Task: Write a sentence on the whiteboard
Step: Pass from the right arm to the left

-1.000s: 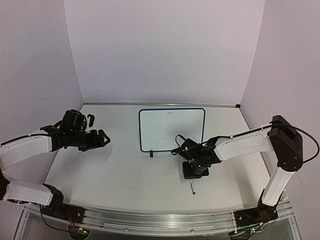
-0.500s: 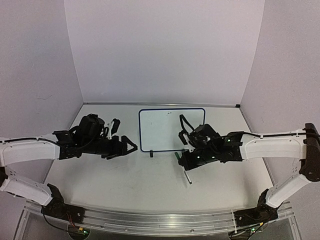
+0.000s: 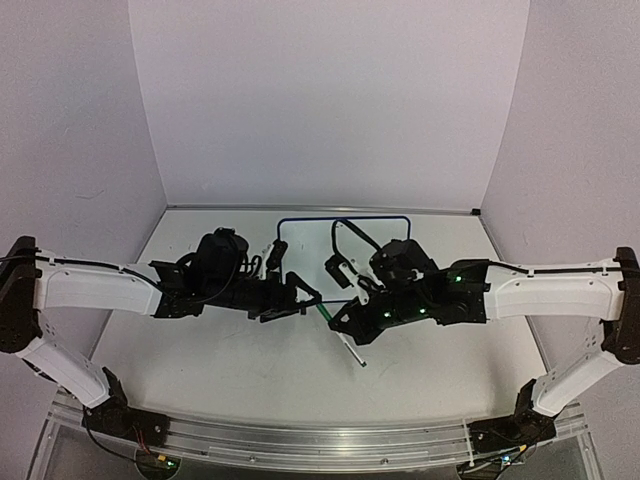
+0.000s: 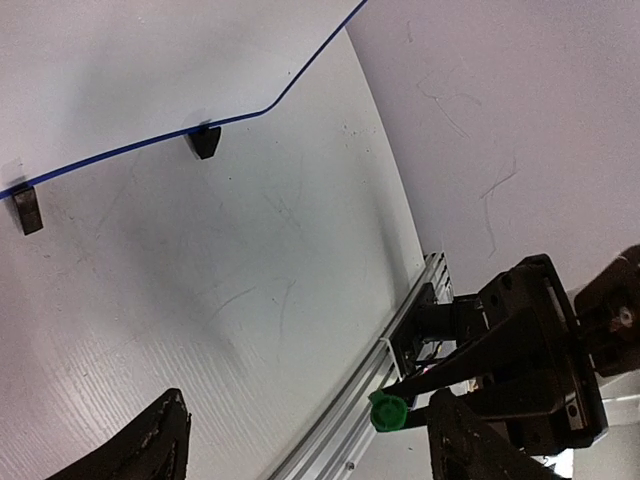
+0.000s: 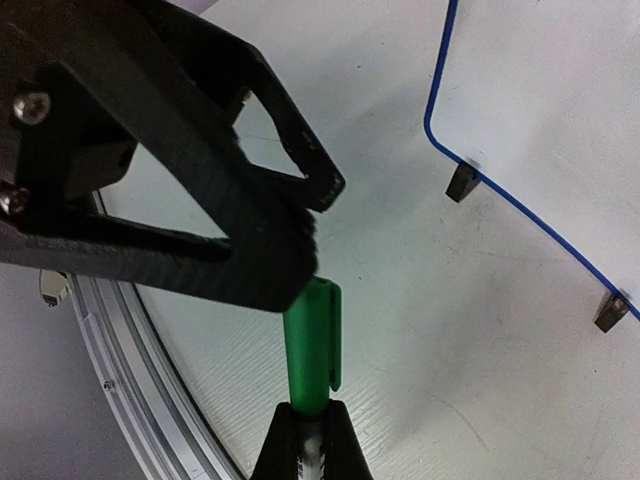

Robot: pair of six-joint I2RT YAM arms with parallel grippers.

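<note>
Right gripper (image 5: pixel 306 425) clenches one green-capped marker (image 3: pixel 350 350); left gripper (image 4: pixel 305 412) spread, apparently around its cap (image 5: pixel 312 340); one whiteboard (image 5: pixel 540 90), two feet (image 5: pixel 462 180).

Both arms wear smooth white shells on their long links, the left arm (image 3: pixel 90 288) at the left of the overhead view and the right arm (image 3: pixel 555 292) opposite, with black joints and wrist housings. Thin black cables (image 3: pixel 560 266) run along the shells. Tiny green lights (image 3: pixel 455 281) dot the right wrist. The left gripper (image 3: pixel 305 297) has matte black angular fingers (image 5: pixel 150 265) with open triangular frames and silver screws (image 5: pixel 30 103). The right gripper (image 5: pixel 307 440) ends in narrow black tips.
</note>
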